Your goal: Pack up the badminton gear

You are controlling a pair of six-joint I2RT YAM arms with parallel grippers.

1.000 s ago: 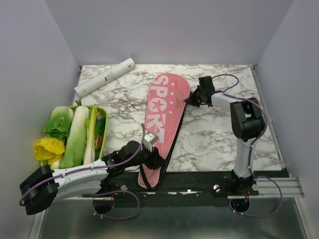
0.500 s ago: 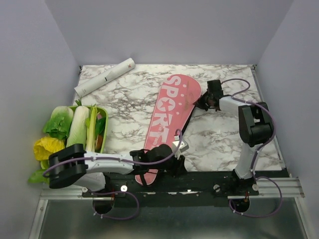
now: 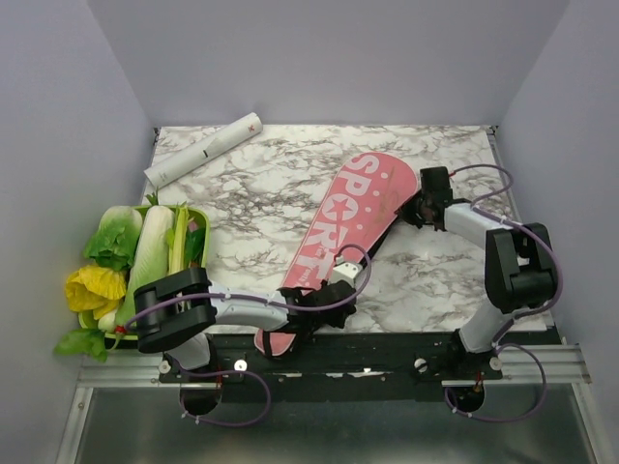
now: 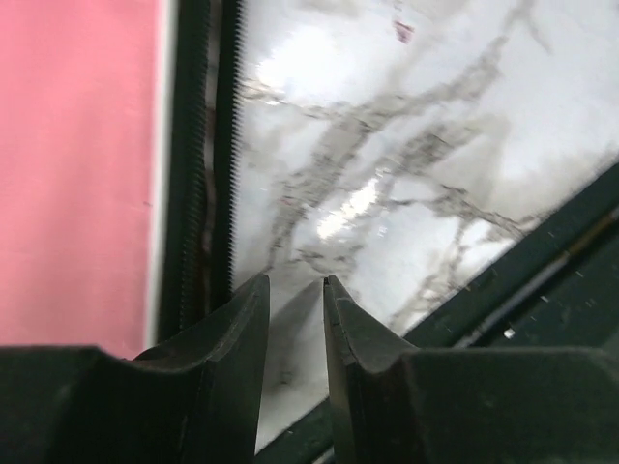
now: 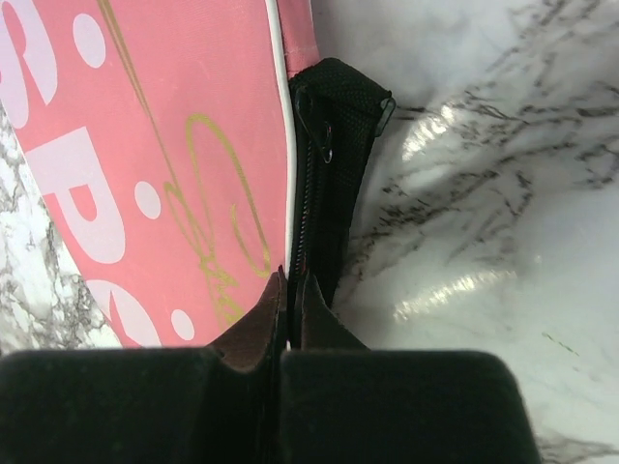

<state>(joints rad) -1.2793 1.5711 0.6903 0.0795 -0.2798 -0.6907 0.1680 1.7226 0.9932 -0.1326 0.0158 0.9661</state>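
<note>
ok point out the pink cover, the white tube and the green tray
pink cover (image 3: 372, 208): top view, wide lettered end
white tube (image 3: 203, 149): top view, middle of its length
green tray (image 3: 203, 253): top view, right rim

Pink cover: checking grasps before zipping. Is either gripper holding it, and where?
The right gripper pinches the pink cover at its zippered edge, near the wide end. The left gripper holds nothing, jaws slightly apart over the table.

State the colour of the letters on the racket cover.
White, on the pink cover; the top external view shows it best.
</note>
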